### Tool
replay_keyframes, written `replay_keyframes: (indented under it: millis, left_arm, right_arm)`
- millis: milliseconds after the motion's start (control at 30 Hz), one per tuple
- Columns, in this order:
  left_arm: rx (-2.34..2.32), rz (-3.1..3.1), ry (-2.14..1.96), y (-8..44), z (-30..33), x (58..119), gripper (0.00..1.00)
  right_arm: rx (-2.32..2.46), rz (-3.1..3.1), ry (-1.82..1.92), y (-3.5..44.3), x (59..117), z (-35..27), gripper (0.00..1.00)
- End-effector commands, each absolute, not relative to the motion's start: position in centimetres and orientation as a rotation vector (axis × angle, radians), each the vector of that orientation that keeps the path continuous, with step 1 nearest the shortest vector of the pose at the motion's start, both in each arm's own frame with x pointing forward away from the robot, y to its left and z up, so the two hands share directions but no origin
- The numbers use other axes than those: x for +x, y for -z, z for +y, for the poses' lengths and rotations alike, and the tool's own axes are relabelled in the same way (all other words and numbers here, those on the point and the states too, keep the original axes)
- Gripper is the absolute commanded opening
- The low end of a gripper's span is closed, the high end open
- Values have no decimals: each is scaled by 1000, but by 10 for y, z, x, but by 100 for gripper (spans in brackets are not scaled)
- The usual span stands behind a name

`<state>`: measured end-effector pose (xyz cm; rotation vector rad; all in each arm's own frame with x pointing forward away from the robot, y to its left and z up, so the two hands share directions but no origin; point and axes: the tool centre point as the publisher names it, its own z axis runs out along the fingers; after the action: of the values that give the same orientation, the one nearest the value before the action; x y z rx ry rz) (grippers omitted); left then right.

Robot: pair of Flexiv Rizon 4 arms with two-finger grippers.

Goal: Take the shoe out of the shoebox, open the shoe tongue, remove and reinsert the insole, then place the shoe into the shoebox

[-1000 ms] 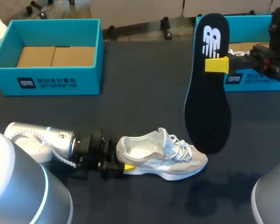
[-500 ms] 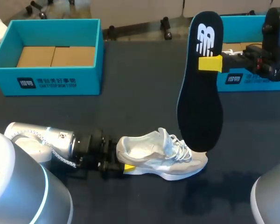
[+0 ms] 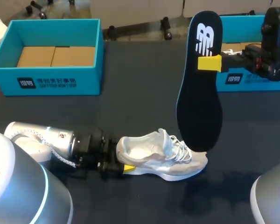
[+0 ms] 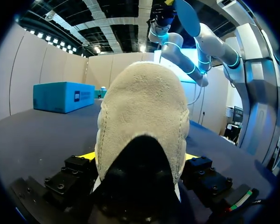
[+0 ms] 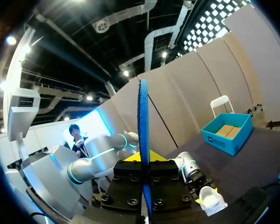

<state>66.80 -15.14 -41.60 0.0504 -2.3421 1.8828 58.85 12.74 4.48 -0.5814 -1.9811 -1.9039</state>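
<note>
R gripper [image 3: 209, 63] was closed on the insole [image 3: 199, 107], held upright. Vs 1 s ago the insole had shifted left, its lower end now over the shoe [image 3: 161, 156]. L gripper [image 3: 124, 161] clamped the shoe's heel on the table [image 3: 140, 107], unchanged.

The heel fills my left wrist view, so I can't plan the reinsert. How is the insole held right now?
Observer: The right claw pinches the long black foam insole near its logo end; the other end hangs down.
Operator: Over the shoe?
Observer: Its lower end overlaps the laced front of the off-white suede sneaker; contact I cannot tell.
Operator: Shoebox?
Observer: The teal cardboard shoebox at far left shows only its bare brown floor.
</note>
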Motion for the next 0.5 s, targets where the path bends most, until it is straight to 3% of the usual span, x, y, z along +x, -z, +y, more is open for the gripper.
replay_keyframes:
  millis: [33,500]
  left_arm:
    - [21,-2354,-1873,413,-148,670,100]
    - [-106,-2505,-1692,403,-132,681,100]
  right_arm:
    - [-580,-1982,1899,-45,592,130,0]
    - [-580,-1982,1899,-45,592,130,0]
